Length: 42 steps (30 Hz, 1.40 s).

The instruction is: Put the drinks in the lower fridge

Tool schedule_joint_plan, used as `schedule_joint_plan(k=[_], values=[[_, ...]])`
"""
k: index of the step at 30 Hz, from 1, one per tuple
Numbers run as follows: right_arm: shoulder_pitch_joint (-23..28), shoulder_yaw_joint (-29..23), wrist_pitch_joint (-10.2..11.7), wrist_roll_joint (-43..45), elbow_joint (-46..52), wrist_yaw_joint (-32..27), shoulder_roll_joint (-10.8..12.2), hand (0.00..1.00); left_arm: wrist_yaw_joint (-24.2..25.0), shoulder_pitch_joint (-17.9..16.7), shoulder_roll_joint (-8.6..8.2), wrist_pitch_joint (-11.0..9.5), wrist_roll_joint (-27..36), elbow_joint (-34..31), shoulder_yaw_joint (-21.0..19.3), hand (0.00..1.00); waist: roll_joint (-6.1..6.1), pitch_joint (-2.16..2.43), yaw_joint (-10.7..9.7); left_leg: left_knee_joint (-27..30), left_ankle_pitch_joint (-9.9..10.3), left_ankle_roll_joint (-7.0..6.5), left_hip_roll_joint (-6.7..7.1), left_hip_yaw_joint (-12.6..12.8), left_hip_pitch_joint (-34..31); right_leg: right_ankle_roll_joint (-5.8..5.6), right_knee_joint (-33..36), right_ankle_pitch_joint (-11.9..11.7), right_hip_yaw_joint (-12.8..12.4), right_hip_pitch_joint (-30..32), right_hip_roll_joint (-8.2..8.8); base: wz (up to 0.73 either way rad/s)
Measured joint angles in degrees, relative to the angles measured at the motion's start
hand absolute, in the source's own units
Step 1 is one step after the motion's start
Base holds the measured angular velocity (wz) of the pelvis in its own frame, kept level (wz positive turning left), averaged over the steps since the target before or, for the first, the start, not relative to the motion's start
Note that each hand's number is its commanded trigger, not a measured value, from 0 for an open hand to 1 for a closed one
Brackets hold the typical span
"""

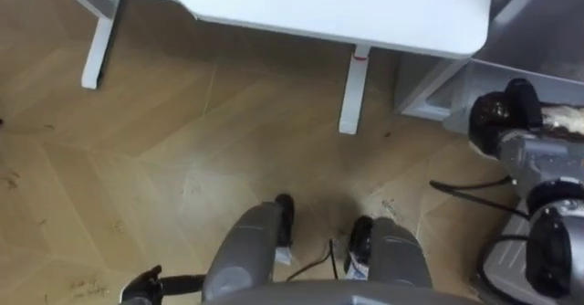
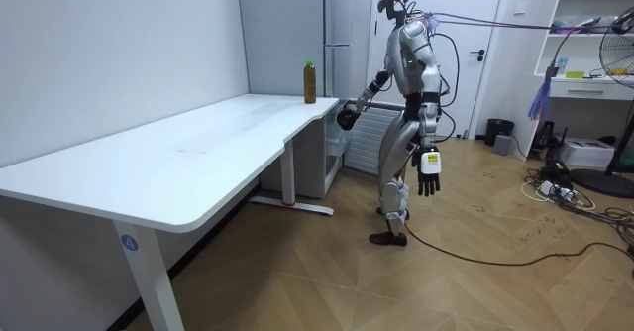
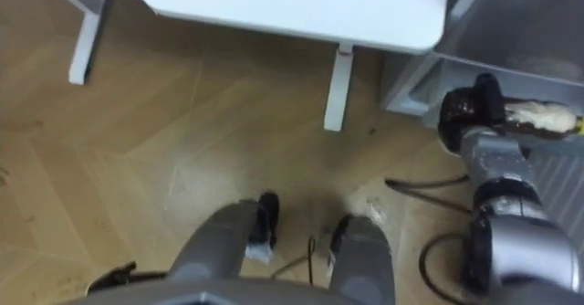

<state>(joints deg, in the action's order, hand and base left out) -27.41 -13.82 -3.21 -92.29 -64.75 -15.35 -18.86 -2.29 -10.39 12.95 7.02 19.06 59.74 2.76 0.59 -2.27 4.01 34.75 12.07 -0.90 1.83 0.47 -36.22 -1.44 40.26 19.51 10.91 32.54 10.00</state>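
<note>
Loosely open left hand (image 2: 428,179), empty

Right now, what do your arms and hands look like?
The right arm is rounded silver-grey shells split by black joints, ending in a black right hand. The left hand is black too, with a small white tag at its back.

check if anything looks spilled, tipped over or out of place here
Nothing stands out. The bottle stands upright on the white table's far corner by the fridge, and no spill shows on the table or the wooden floor.
</note>
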Motion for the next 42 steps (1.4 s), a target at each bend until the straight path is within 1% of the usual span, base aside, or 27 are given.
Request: schedule_joint_plan(k=[3, 4, 6, 7, 8, 9, 11, 16, 19, 24, 25, 26, 37, 39, 42], values=[[-1.2, 0.1, -0.1, 0.0, -0.1, 0.0, -1.1, 1.0, 0.1, 0.4, 0.19, -0.1, 0.0, 0.2, 0.7, 0.0, -0.55, -0.32, 0.9, 1.9, 0.1, 0.07, -0.03, 1.4, -1.9, 0.21, 2.8, 1.0, -0.8, 2.7, 0.63, 0.03], [-1.3, 0.0, -0.1, -0.2, -0.1, 0.1, -1.9, 1.0, 0.1, 0.9, 0.26, -0.1, 0.0, 0.4, 0.9, 0.0, -0.55, -0.32, 1.0, 3.1, 0.2, -0.08, -0.08, 2.1, -3.1, 0.23, 4.3, 1.5, -0.7, 3.7, 1.07, 0.17], [-1.5, 0.0, -0.1, -0.1, -0.1, 0.3, -2.4, 1.0, 0.0, 0.9, 0.36, -0.1, 0.1, 0.6, 1.3, 0.0, -0.56, -0.35, 1.0, 5.3, 0.9, -0.23, -0.19, 2.7, -4.7, 0.45, 6.5, 2.6, -0.6, 5.1, 1.71, 0.18], [-1.6, 0.0, -0.1, -0.1, -0.1, 0.6, -2.5, 1.0, 0.0, 0.9, 0.38, -0.1, 0.1, 0.7, 1.9, 0.0, -0.56, -0.35, 1.0, 6.8, 1.4, -0.3, -0.41, 3.0, -5.6, 0.51, 7.8, 3.2, -0.6, 5.8, 1.79, 0.07], [-2.0, -0.1, -0.2, -0.1, -0.2, 0.7, -2.6, 1.0, 0.0, 1.0, 0.36, 0.1, 0.1, 0.8, 2.0, 0.0, -0.54, -0.34, 0.9, 8.0, 1.9, -0.49, -0.93, 3.8, -6.5, 0.6, 8.9, 3.6, -0.6, 6.6, 1.8, 0.04], [-2.2, -0.2, -0.3, -0.1, -0.2, 0.8, -2.6, 1.0, 0.0, 1.0, 0.38, 0.1, 0.1, 0.8, 2.0, 0.0, -0.52, -0.33, 0.9, 8.6, 2.0, -0.59, -1.21, 4.2, -7.1, 0.61, 9.4, 3.8, -0.5, 7.0, 1.8, 0.04], [-3.8, -1.2, -0.5, 0.1, -0.2, 0.5, -3.2, 1.0, 0.0, 1.6, 0.39, 0.1, 0.0, 1.0, 1.9, 0.0, -0.53, -0.33, 0.8, 10.3, 2.7, -0.67, -1.2, 4.2, -9.1, 0.68, 11.8, 4.6, -0.6, 9.1, 2.07, 0.02], [-6.7, -1.1, -0.5, 0.5, -0.2, -0.3, -5.0, 1.0, -0.1, 2.2, 0.44, 0.1, 0.0, 1.0, 2.0, 0.0, -0.55, -0.35, 0.9, 12.3, 3.0, -0.78, -1.13, 4.6, -10.3, 0.74, 14.3, 5.2, -1.1, 10.6, 2.51, 0.0], [-6.9, -1.1, -0.5, 1.4, -0.6, -0.8, -5.3, 1.0, -0.1, 2.2, 0.62, 0.1, 0.0, 0.9, 2.0, 0.0, -0.6, -0.32, 0.7, 13.3, 3.2, -0.76, -1.05, 4.5, -11.0, 0.91, 15.5, 5.8, -1.1, 11.3, 2.9, 0.02], [-8.1, -1.1, -0.5, 1.4, -0.6, -1.0, -7.2, 1.0, -0.1, 2.3, 0.95, 0.1, 0.0, 0.6, 2.0, 0.0, -0.61, -0.32, 0.8, 15.8, 3.7, -0.89, -1.26, 4.6, -14.4, 1.14, 17.9, 6.2, -1.4, 14.6, 3.0, 0.01], [-8.1, -1.1, -0.5, 1.4, -0.6, -1.0, -7.4, 0.74, -0.1, 2.2, 0.99, 0.1, 0.0, 0.7, 1.9, 0.0, -0.61, -0.31, 0.8, 15.8, 3.7, -0.9, -1.27, 4.6, -14.4, 1.12, 17.9, 6.2, -1.4, 14.5, 2.99, 0.0], [-8.2, -1.1, -0.5, 1.4, -0.6, -1.0, -7.5, 0.0, -0.1, 2.2, 1.0, 0.1, 0.0, 0.8, 1.9, 0.0, -0.61, -0.31, 0.8, 15.9, 3.7, -0.92, -1.31, 4.6, -14.3, 1.12, 17.9, 6.2, -1.3, 14.4, 2.96, 0.0], [-8.8, -1.2, -0.5, 1.0, -0.6, -1.1, -7.6, 0.0, 0.0, 2.2, 1.1, 0.1, 0.0, 0.6, 2.0, 0.0, -0.6, -0.31, 0.8, 16.2, 4.0, -0.98, -1.47, 4.6, -14.7, 1.12, 17.9, 6.2, -1.3, 14.7, 2.89, 0.0], [-8.8, -1.2, -0.5, 0.2, -0.6, -1.3, -7.6, 0.0, 0.0, 2.2, 1.21, 0.0, 0.1, 0.5, 2.0, 0.0, -0.6, -0.31, 0.8, 16.3, 4.0, -0.99, -1.47, 4.6, -14.7, 1.12, 17.9, 6.2, -1.2, 14.7, 2.88, 0.0], [-8.8, -1.2, -0.5, 0.1, -1.5, -1.3, -7.7, 0.0, 0.0, 2.2, 1.83, -0.6, 0.1, 0.3, 2.4, 0.0, -0.6, -0.31, 0.8, 16.2, 4.0, -0.98, -1.45, 4.6, -14.7, 1.12, 17.9, 6.2, -1.1, 14.6, 2.94, 0.0]])
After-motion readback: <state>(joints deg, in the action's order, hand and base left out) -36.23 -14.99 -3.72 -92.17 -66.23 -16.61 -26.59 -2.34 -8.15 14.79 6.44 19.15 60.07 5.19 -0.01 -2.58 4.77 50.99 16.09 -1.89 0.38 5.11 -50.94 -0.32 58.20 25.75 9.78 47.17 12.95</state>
